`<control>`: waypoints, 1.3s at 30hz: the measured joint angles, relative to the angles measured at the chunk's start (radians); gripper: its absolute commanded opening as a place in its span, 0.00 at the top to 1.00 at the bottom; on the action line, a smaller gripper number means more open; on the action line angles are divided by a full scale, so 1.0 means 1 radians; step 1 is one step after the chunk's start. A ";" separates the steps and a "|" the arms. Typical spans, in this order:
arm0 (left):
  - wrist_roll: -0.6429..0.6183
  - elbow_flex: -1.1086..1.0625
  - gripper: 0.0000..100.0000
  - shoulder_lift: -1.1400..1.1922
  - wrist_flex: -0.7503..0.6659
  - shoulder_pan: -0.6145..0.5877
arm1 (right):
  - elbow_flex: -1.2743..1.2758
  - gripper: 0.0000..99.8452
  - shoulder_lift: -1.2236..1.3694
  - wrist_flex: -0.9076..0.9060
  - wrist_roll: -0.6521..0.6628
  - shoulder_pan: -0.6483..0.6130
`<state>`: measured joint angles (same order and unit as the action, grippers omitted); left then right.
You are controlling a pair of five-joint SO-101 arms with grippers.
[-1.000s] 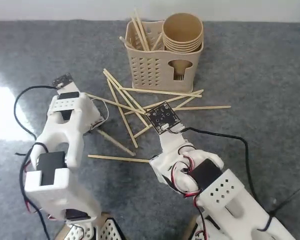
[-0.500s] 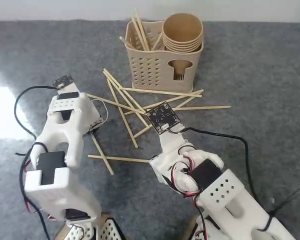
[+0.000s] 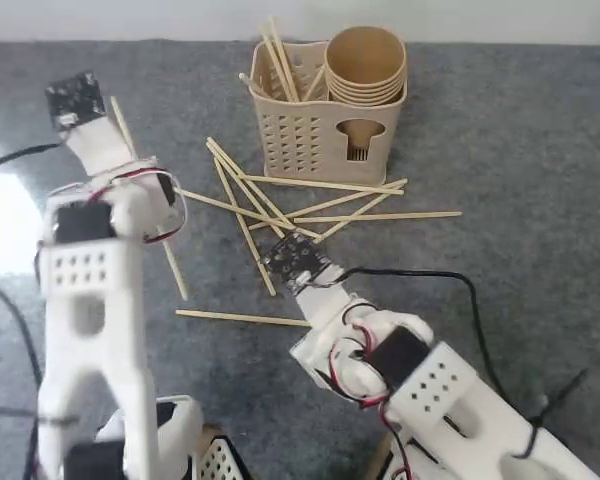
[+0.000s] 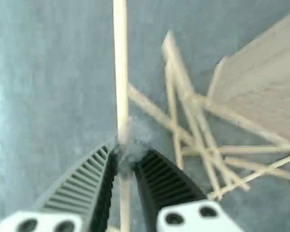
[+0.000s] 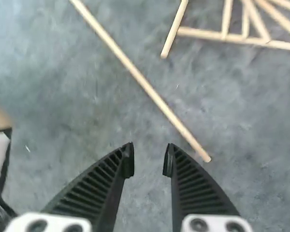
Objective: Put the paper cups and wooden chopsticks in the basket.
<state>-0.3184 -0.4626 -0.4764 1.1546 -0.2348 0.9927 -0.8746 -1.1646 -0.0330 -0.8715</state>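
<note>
Now, where is the chopstick being worked on? (Q)

Held chopstick (image 4: 120, 72): clamped in the left gripper (image 4: 123, 150), jaws closed tight on it. It is raised off the table (image 3: 540, 150) and well apart from the basket (image 3: 310, 140). The grip sits partway along the shaft, with wood showing on both sides of the jaws. (A)

How will it handle? (Q)

Judged light, stiff and smooth. It is likely to pivot or slide in so narrow a pinch, so a hold near the middle suits it best; an end hold would let it swing. Entry into the basket probably calls for tipping it end-down. (A)

What does the basket hold? (Q)

Cups (image 3: 365, 55): nested in one stack at one end. Sticks (image 3: 278, 60): several standing tilted at the other end, tops above the rim. (A)

And what lies outside it? (Q)

Pile (image 3: 320, 184): crossed chopsticks on the table just in front of the basket. Single stick (image 3: 240, 317): lying apart, nearer the arms. Right gripper (image 5: 147, 157): jaws a little apart with nothing between them, low over the table, one chopstick (image 5: 140, 79) just ahead of its tips. (A)
</note>
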 measured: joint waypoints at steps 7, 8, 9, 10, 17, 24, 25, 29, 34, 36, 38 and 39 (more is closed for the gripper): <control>0.143 0.000 0.99 -0.242 -0.226 0.123 | -0.109 0.88 0.298 -0.051 0.057 -0.005; 0.147 0.000 0.99 -0.252 -0.278 0.140 | -0.123 0.88 0.342 -0.051 0.063 -0.005; 0.152 0.000 0.99 -0.256 -0.339 0.155 | -0.130 0.88 0.384 -0.051 0.069 -0.005; 0.153 0.000 0.99 -0.258 -0.400 0.167 | -0.133 0.88 0.416 -0.044 0.071 -0.005; 0.163 -0.048 0.99 -0.216 -0.928 0.284 | -0.135 0.88 0.516 0.015 0.078 -0.008; 0.160 0.029 0.99 0.000 -1.195 0.322 | -0.135 0.88 0.516 0.018 0.114 -0.009; 0.158 0.064 0.99 0.041 -1.201 0.328 | -0.135 0.88 0.516 0.018 0.114 -0.009; 0.161 0.227 0.99 0.230 -1.209 0.347 | -0.135 0.88 0.516 0.018 0.115 -0.009; 0.163 0.419 0.99 0.474 -1.209 0.370 | -0.135 0.88 0.516 0.018 0.115 -0.009; 0.163 0.468 0.99 0.552 -1.209 0.374 | -0.135 0.88 0.516 0.018 0.115 -0.009; 0.163 0.489 0.97 0.603 -1.209 0.374 | -0.135 0.88 0.516 0.018 0.118 -0.009; 0.163 0.494 0.94 0.621 -1.209 0.374 | -0.135 0.88 0.516 0.018 0.118 -0.009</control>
<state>-0.1557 0.0315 0.1450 -0.0545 0.1396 0.8577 -0.3590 -1.1462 0.0852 -0.8807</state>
